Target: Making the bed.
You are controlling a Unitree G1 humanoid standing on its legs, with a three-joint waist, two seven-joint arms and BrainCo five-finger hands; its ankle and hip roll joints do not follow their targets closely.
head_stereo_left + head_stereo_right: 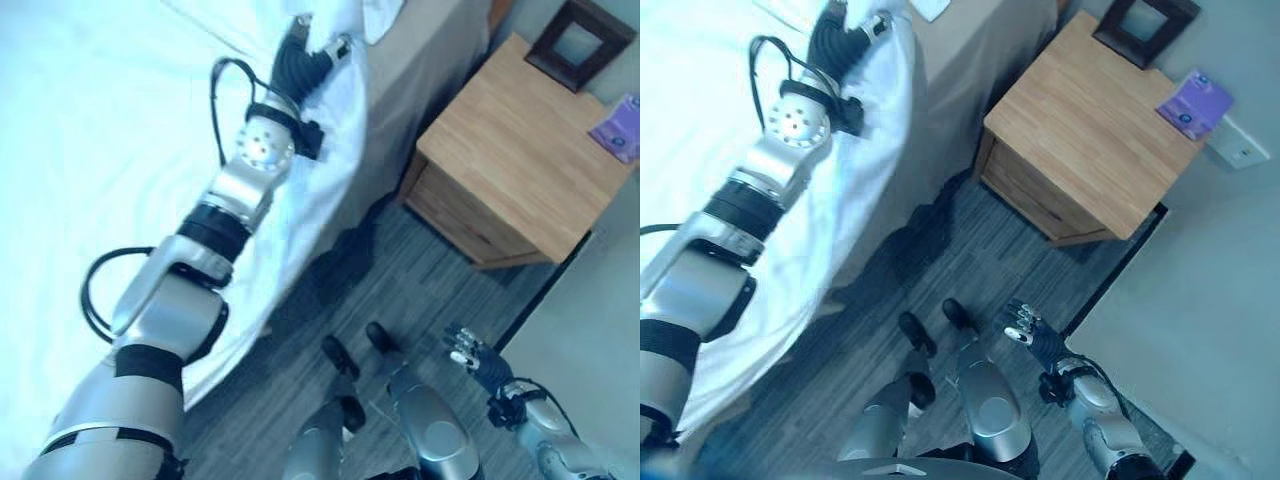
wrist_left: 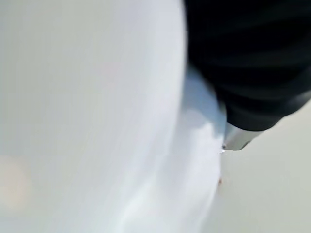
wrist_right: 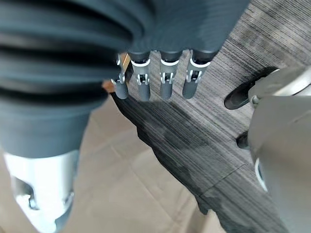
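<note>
Here the bed (image 1: 60,150) is seen along the robot's left side, covered by a white sheet (image 1: 330,140) that hangs over its near edge toward the floor. A beige bed base (image 1: 420,90) is exposed beyond the sheet's hanging edge, on the side toward the nightstand.

The left hand (image 1: 300,55) is stretched out over the far part of the bed's edge, its dark ribbed cover lying against the white sheet where the cloth bunches up. Its fingers are buried in or hidden behind the folds, so whether they are curled round the cloth or lie flat cannot be told. In the left wrist view the ribbed cover is seen close against smooth white cloth, with a silver part of the hand just showing at its edge; no fingertips are visible there either.

The right hand (image 1: 1025,325) is held low at the robot's right side, well apart from the bed, above the grey plank floor. In its wrist view the fingers (image 3: 166,82) are seen hanging straight in a row with nothing between them and nothing touched.

A wooden nightstand (image 1: 520,160) stands beside the bed. On its top a dark picture frame (image 1: 580,40) is set near the far corner, and a purple packet (image 1: 622,128) lies near the wall side.
</note>
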